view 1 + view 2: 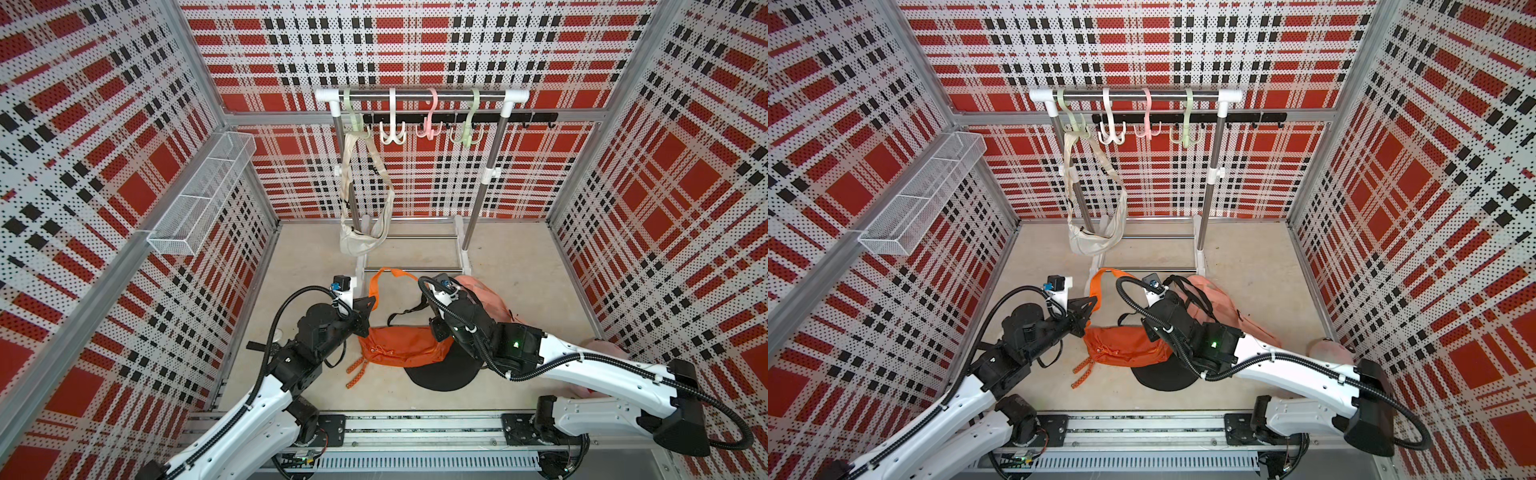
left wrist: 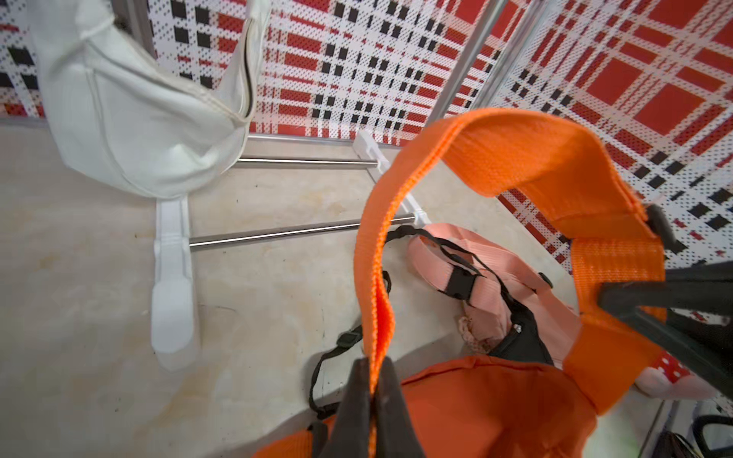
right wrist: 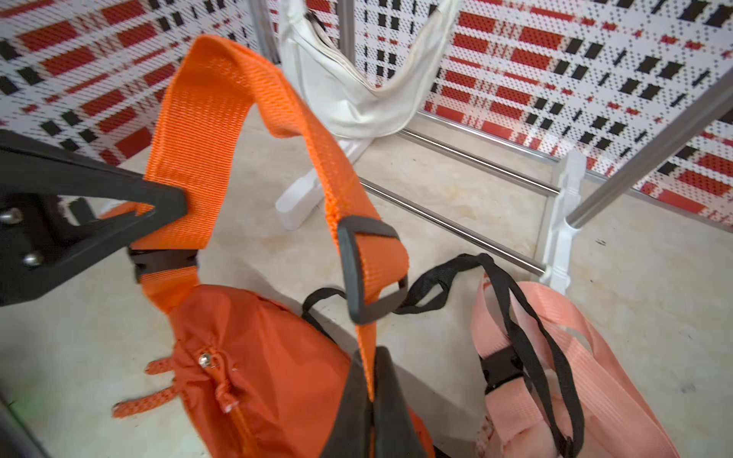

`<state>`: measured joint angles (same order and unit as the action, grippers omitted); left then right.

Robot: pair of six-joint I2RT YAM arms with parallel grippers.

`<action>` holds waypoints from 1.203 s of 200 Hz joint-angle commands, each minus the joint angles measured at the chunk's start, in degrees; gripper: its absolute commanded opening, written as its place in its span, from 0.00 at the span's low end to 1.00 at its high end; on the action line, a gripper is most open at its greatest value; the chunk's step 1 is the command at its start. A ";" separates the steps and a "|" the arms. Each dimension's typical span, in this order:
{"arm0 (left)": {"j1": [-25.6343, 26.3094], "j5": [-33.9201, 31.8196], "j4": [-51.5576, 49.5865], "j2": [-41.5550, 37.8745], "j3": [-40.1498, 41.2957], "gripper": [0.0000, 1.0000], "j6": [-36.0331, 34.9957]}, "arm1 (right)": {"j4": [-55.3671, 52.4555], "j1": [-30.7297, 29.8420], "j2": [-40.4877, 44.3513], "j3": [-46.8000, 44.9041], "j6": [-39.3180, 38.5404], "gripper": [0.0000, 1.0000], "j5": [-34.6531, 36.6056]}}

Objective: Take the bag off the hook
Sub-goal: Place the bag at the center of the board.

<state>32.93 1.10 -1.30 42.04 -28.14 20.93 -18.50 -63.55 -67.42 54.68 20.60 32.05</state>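
The rack (image 1: 419,94) stands at the back, a white bag (image 1: 361,245) hanging from its green hook (image 1: 352,114). The orange bag (image 1: 399,345) lies on the floor (image 1: 519,266) in front, its strap (image 2: 515,150) arched between left gripper (image 2: 373,366) and right gripper (image 3: 373,355), both pinched tight on the webbing. Best release and back out clear of the loop. The black shape (image 1: 440,378) beneath, perhaps a cap, is mostly covered.

1. The rack (image 1: 415,94) stands upper centre in both top views, at the back of the worktop (image 1: 532,266).
2. The hanging bag (image 1: 361,243) hangs from the leftmost hook (image 1: 353,118) on the rack's bar.
3. The wire basket (image 1: 199,191) sits on the wall at frame left.
4. Below the rack, at centre, the waist bag (image 1: 399,345) lies on the worktop, partly over the cap (image 1: 440,376).
5. The backpack (image 1: 1225,309) lies just right of the waist bag.
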 commanded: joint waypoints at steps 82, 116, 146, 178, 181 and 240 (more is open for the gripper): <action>-2.49 -0.49 7.05 0.52 0.62 0.49 4.69 | 1.31 1.30 -4.72 0.32 0.53 0.34 -6.72; -3.09 -2.46 5.19 -1.58 -0.07 0.61 5.19 | -1.51 1.28 -8.18 2.63 -1.62 0.44 -14.40; -4.38 -6.30 4.38 -5.51 -0.67 0.67 6.35 | -0.80 1.26 -8.28 2.32 -1.41 0.44 -16.40; -6.58 -7.89 4.56 -6.44 -2.58 0.68 5.76 | -0.09 1.32 -7.40 3.34 -1.69 0.44 -15.30; -6.96 -7.73 4.41 -6.15 -2.96 0.68 5.59 | -0.13 1.32 -7.38 3.52 -1.78 0.44 -14.94; -12.54 -9.47 3.82 2.51 -12.92 0.65 1.14 | 3.44 2.29 -8.10 11.19 -6.68 0.43 -6.67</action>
<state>23.27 -6.81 2.92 41.60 -36.71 24.75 -18.31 -62.06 -75.81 61.49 17.21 21.12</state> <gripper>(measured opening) 0.659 0.434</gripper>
